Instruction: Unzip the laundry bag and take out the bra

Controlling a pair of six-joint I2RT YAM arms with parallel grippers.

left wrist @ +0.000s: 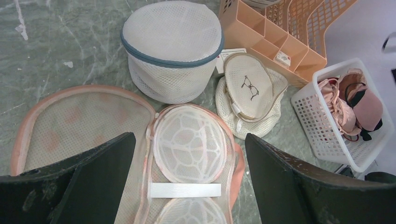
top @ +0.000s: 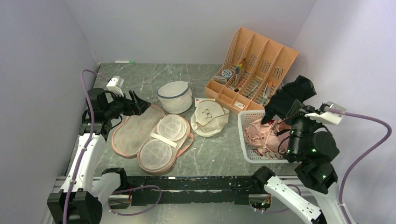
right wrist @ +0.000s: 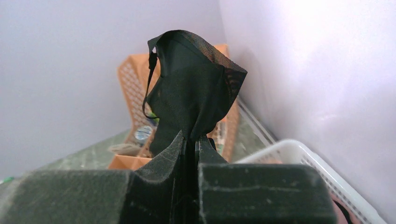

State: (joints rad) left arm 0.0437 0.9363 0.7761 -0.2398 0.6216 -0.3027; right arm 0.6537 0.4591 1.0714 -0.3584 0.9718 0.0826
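Right wrist view: the bra [right wrist: 194,88] is pinched in your tightly closed right hand [right wrist: 191,140] and sticks up past it, with the basket [right wrist: 299,147] beneath. The laundry bag [left wrist: 84,121] lies unzipped on the counter [top: 210,158] under your left hand [left wrist: 189,140], which is spread wide and empty. Removal looks done; next you need somewhere to release.

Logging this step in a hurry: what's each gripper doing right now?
Left gripper: open, holding nothing.
Right gripper: closed on the bra.
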